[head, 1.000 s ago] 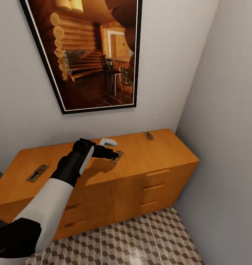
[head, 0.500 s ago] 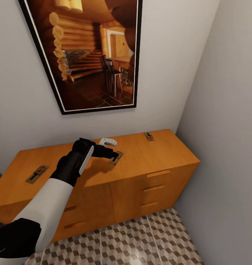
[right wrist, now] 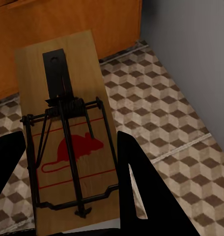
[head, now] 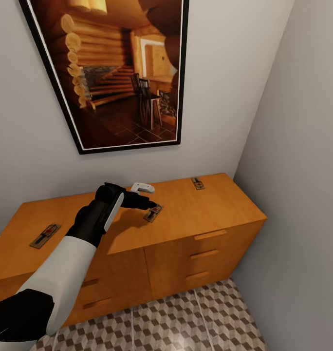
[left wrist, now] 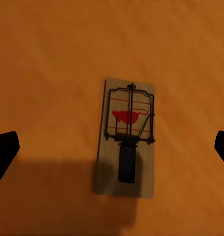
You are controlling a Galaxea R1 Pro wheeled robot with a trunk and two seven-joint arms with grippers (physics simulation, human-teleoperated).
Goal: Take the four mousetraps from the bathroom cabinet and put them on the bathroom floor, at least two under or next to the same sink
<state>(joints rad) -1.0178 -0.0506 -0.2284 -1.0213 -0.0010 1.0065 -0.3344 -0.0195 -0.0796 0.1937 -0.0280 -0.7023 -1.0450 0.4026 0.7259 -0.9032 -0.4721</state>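
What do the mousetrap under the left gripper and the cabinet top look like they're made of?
The mousetrap looks like a pale, matte wooden board with dark metal wire parts and a red printed mouse. The cabinet top looks like smooth orange-brown wood or veneer, with faint grain.

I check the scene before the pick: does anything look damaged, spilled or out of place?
Nothing stands out. Three mousetraps lie flat and intact on the cabinet top: left, middle, far right. A fourth mousetrap sits between the right gripper's jaws.
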